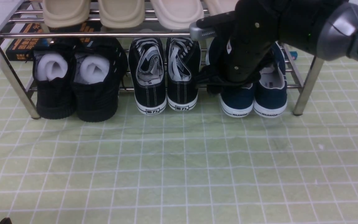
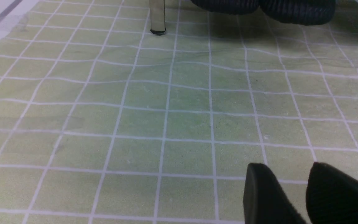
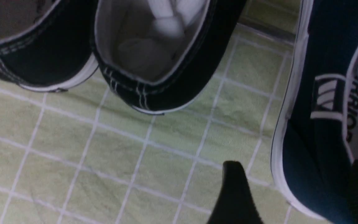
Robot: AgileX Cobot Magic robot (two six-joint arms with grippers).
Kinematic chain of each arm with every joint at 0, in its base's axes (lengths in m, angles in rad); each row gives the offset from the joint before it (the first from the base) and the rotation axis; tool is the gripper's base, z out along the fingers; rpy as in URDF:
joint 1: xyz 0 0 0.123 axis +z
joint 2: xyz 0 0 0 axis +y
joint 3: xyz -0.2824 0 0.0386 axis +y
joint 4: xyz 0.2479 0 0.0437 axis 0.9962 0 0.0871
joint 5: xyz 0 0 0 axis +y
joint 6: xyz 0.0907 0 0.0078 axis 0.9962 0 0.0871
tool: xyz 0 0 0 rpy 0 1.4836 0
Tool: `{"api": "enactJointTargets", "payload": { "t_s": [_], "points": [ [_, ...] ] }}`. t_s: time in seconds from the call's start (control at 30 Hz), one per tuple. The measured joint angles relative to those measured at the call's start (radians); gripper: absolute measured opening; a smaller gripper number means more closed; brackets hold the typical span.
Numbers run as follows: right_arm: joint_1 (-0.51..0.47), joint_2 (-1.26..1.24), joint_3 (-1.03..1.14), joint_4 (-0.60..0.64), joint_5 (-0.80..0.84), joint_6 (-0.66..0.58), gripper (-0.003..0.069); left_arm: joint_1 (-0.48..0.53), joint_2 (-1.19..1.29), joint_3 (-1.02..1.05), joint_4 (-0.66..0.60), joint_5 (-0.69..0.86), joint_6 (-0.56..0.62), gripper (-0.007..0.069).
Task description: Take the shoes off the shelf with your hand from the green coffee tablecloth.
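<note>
**Fingers spread over one navy shoe, nothing gripped**

Your right fingers (image 3: 235, 193) stand wide apart. In the right wrist view one hangs over bare cloth, clear of the white sole. The other sits at the frame's lower right corner, over the shoe's opening. The shoe's side wall lies between them, and neither visibly presses on it.

The navy shoes (image 1: 270, 96) sit right of centre in the front view. They are on the bottom tier of the shelf (image 1: 89, 35), heels jutting out over the green tablecloth (image 1: 179, 161). The right arm (image 1: 250, 46) covers much of the nearer one.

Watch for these as you close:
- You straddle only one canvas wall, so it may fold and slip out, or one shoe may come away alone.
- The top tier's chrome bar passes close by the arm, so a straight lift would likely knock the shelf.
- The black laced sneakers (image 1: 163, 90) stand just beside, and a sideways swing could clip them.
- The heels hang over the cloth, so a low drag may bunch it.

Your left fingers (image 2: 263, 193) are parted over bare cloth at the lower right of their view, holding nothing.
</note>
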Motion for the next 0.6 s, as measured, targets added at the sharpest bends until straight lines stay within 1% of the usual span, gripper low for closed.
{"api": "enactJointTargets", "payload": {
  "t_s": [0.13, 0.3, 0.6],
  "points": [
    [-0.001, 0.02, 0.0, -0.079, -0.06, 0.003, 0.0477, 0.0, 0.0, 0.0, 0.0, 0.0, 0.0, 0.0242],
    [-0.002, 0.038, 0.0, -0.141, -0.116, 0.004, 0.0477, 0.0, 0.0, 0.0, 0.0, 0.0, 0.0, 0.0242],
    [-0.002, 0.102, 0.0, -0.167, -0.151, 0.004, 0.0478, 0.0, 0.0, 0.0, 0.0, 0.0, 0.0, 0.0242]
  ]
}}
